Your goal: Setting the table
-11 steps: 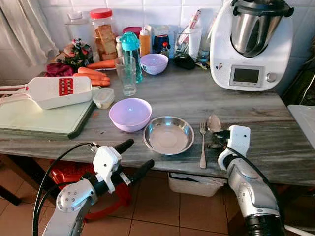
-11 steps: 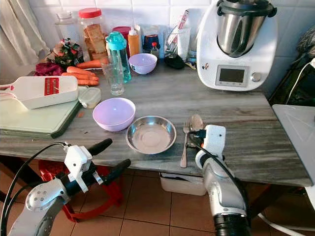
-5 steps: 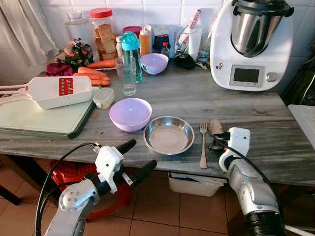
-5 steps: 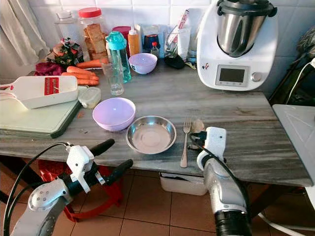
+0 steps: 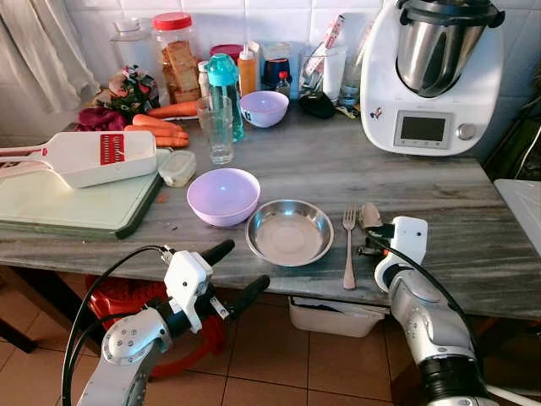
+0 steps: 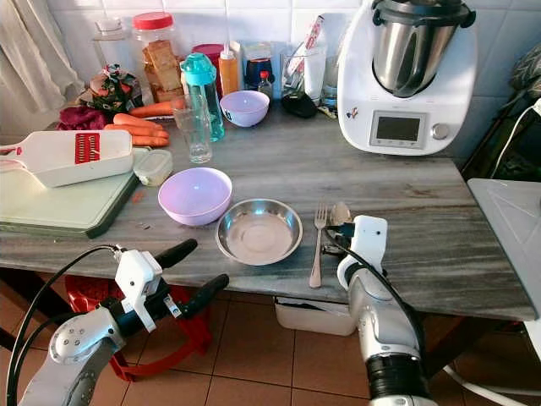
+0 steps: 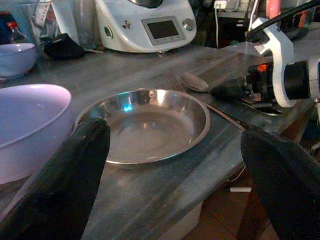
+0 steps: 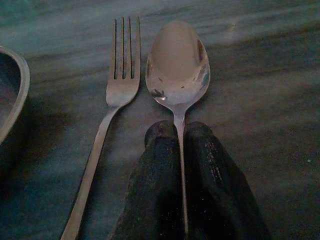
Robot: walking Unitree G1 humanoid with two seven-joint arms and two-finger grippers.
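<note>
Two utensils lie right of the steel plate (image 5: 289, 232), the fork (image 5: 348, 249) set down and the spoon (image 8: 177, 70) beside it clamped by the right gripper (image 8: 181, 150) for alignment, while the left gripper (image 5: 226, 269) hangs spread, idle.

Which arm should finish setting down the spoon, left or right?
Right. Its pincer is already shut on the spoon, lying beside the fork right of the steel bowl. The left pincer hangs open off the table edge.
</note>
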